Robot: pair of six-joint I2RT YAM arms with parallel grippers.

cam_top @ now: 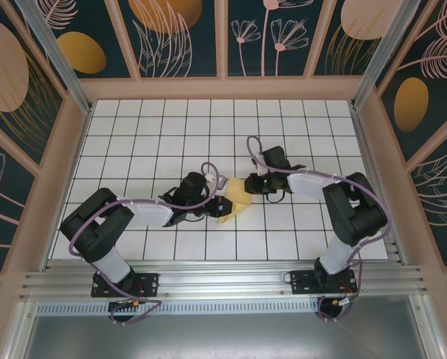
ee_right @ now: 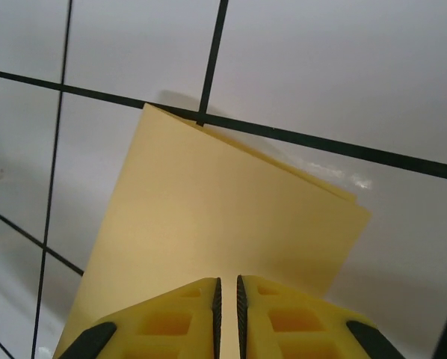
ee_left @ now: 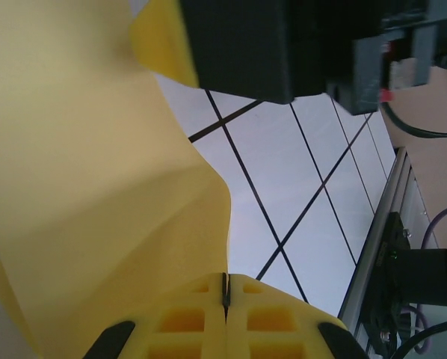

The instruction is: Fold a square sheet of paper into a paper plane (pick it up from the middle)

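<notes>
The square sheet of paper is a folded pale-yellow shape at the middle of the table, between my two grippers. My left gripper is shut on it. In the left wrist view the paper rises as a curved sheet whose edge runs into the closed left gripper. My right gripper is at the paper's far right end. In the right wrist view the folded paper is lifted off the tiles, rising in front of the right gripper, whose jaws stand almost together with only a slit between them.
The white grid table has free tiles all round the paper. Pink frame posts and patterned walls close it in. A metal rail runs along the near edge. The right arm's black wrist hangs close above the paper in the left wrist view.
</notes>
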